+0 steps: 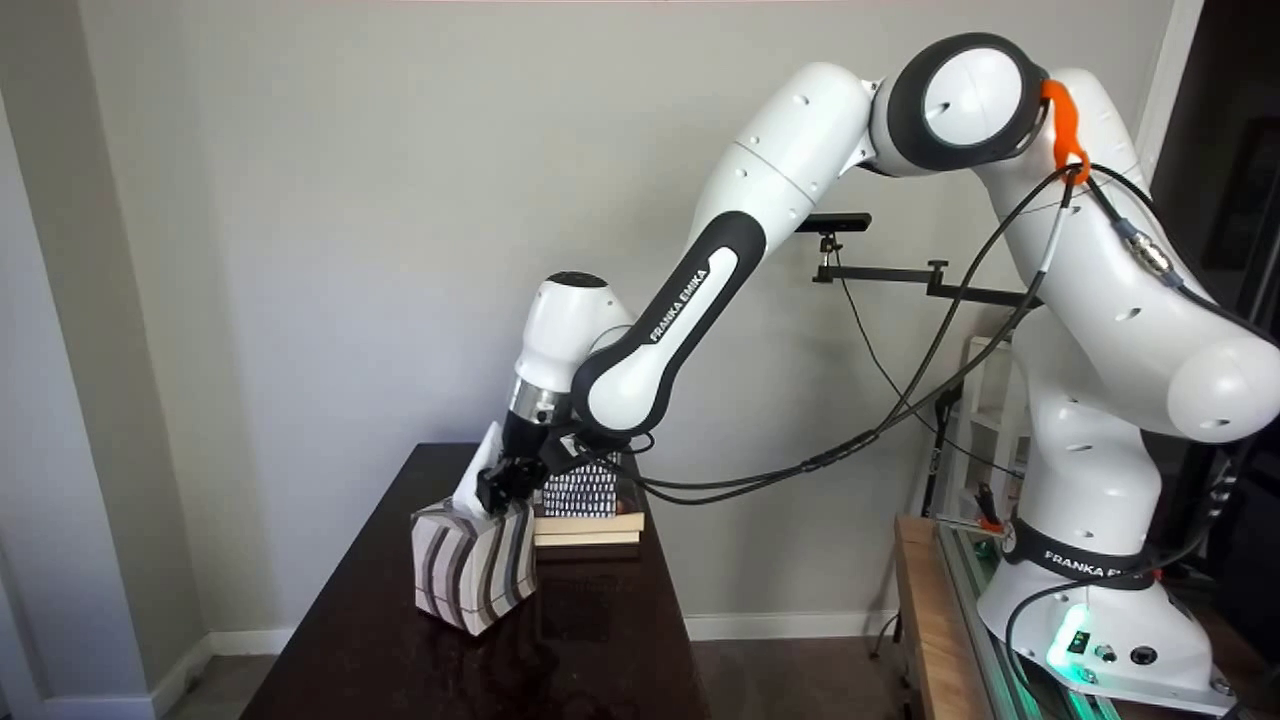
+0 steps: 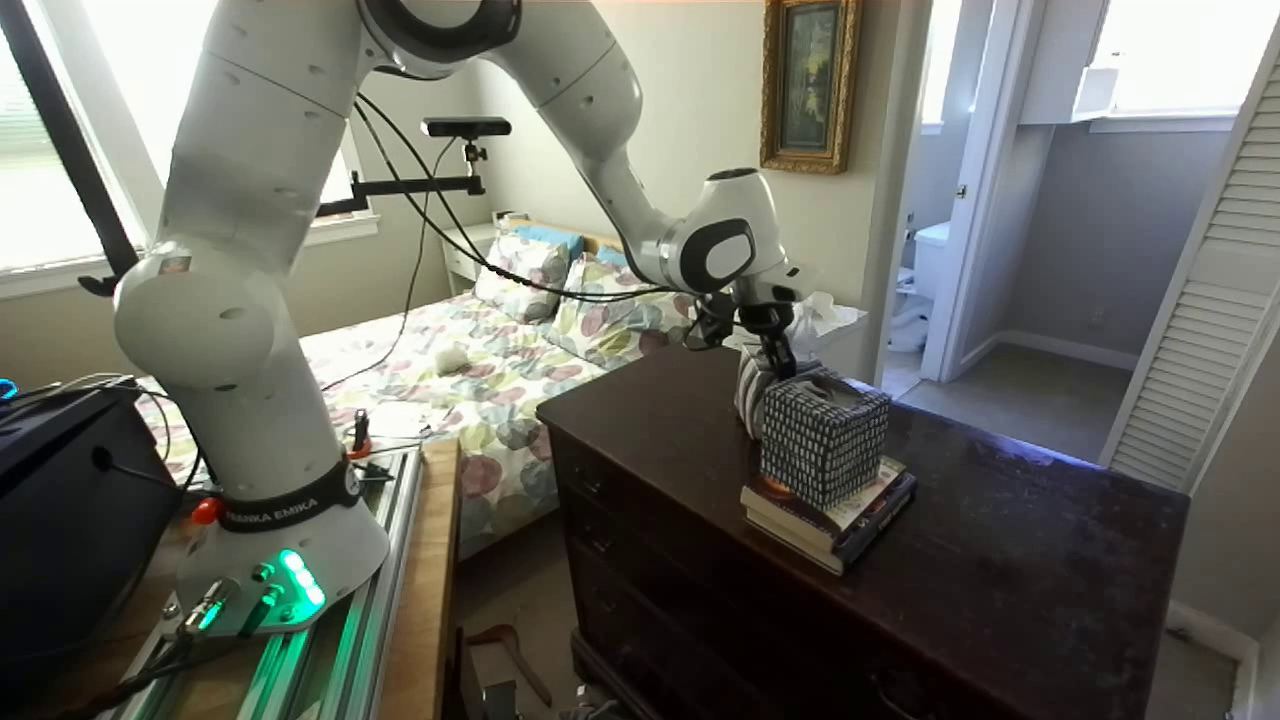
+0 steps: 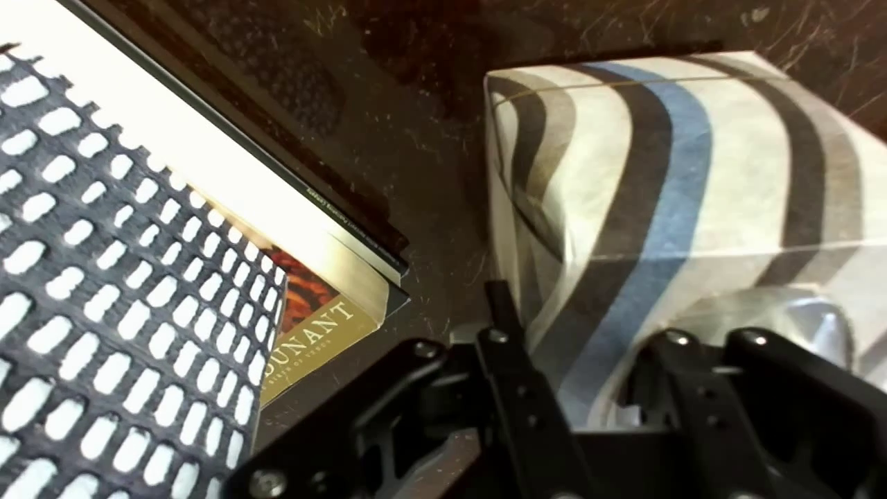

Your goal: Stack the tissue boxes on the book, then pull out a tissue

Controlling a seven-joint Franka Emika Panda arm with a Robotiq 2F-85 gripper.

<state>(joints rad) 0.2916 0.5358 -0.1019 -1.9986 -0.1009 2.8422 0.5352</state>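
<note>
- Your end effector reaches down at the top of the striped tissue box, its fingers partway apart.
- In the wrist view you see one finger at the box's side and the other at the opening in its top, with a strip of striped panel between them; you cannot tell whether they pinch it.
- A white tissue stands up from this box, just beside your end effector.
- You cannot tell whether the box's base rests fully on the desk.
- Your black-and-white tissue box sits upright on two stacked books, near the striped one.
- In the wrist view, a gap of desk shows between the books and the striped box.
</note>
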